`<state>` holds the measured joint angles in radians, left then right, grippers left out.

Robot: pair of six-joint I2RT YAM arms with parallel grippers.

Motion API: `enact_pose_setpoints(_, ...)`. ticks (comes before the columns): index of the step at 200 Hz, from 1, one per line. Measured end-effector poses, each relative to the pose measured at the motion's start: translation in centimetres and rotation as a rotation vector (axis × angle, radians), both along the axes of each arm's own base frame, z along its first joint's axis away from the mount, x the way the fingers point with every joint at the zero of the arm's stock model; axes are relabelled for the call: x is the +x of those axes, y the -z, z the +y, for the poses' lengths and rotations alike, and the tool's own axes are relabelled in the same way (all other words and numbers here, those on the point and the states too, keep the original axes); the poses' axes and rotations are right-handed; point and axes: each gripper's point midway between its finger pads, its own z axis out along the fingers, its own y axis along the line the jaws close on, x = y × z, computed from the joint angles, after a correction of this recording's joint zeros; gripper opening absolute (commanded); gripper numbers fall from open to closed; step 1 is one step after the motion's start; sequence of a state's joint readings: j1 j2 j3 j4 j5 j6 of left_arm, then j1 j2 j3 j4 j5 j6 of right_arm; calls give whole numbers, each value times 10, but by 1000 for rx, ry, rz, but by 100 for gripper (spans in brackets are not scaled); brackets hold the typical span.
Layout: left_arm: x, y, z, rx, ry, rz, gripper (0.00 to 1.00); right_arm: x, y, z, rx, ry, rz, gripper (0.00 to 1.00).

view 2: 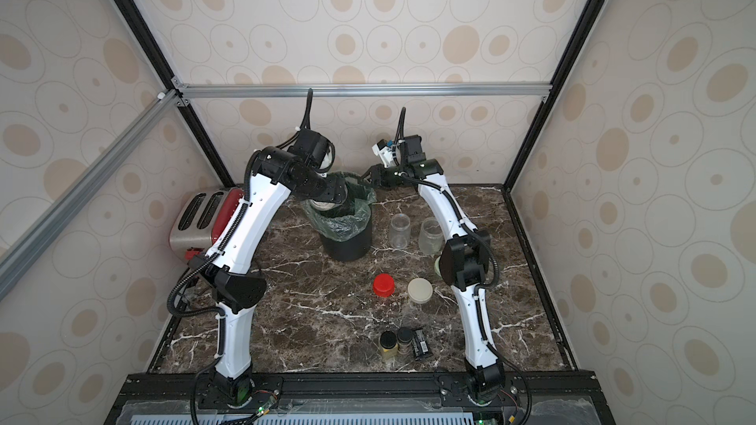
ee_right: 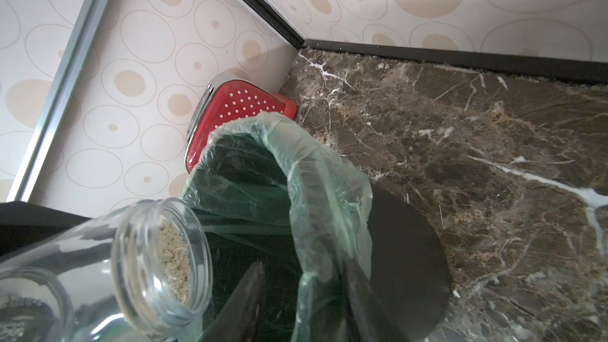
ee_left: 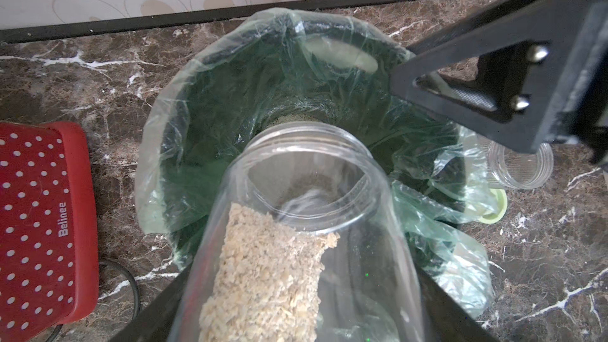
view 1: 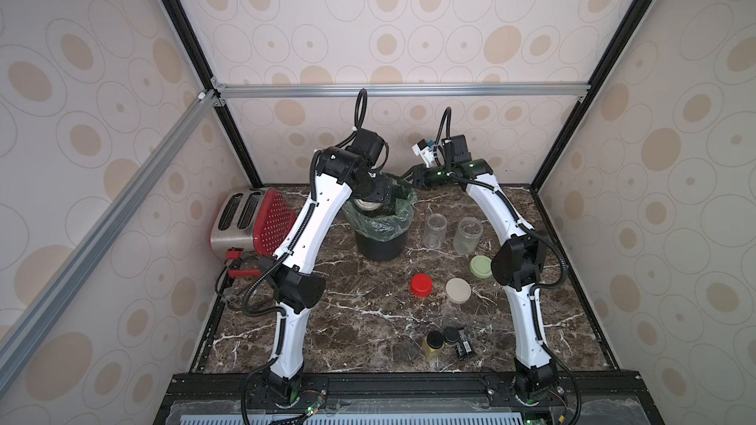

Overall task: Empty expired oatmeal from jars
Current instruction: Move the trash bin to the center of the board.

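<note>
Oatmeal (ee_left: 263,274) is lying along the lower side of the tilted jar (ee_left: 355,241), reaching almost to its open mouth. That jar is hanging over the black bin (view 1: 380,247), just above the centre of both top views. The left gripper (view 1: 374,197) is clasping the jar around its body, jaws partly spread to fit it. It is tipping the mouth down toward the green bag (view 1: 384,222) so that flakes land inside rather than on the marble table (view 1: 347,320). The right gripper (view 1: 410,178) is pinching the bag's far rim with its jaws still closing, probably steadying the light bin against the pour. Right of the bin, two upright jars (view 1: 434,231) are standing open and looking emptied. The red lid (view 1: 421,284), beige lid (view 1: 458,290) and green lid (view 1: 481,266) are lying below them, so this is likely the last jar.
</note>
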<state>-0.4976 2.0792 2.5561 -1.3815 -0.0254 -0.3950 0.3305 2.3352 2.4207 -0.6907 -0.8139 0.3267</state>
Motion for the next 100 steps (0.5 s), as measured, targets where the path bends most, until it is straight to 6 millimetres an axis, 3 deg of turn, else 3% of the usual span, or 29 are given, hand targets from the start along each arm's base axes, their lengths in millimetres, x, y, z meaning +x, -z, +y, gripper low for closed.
enact_pose_setpoints(62, -13, -2, 11, 29, -7, 18, 0, -19, 8, 9, -16, -31, 37, 37)
enact_pose_setpoints(100, -17, 7, 15, 56, -12, 49, 0, -49, 9, 22, -27, -80, 71, 37)
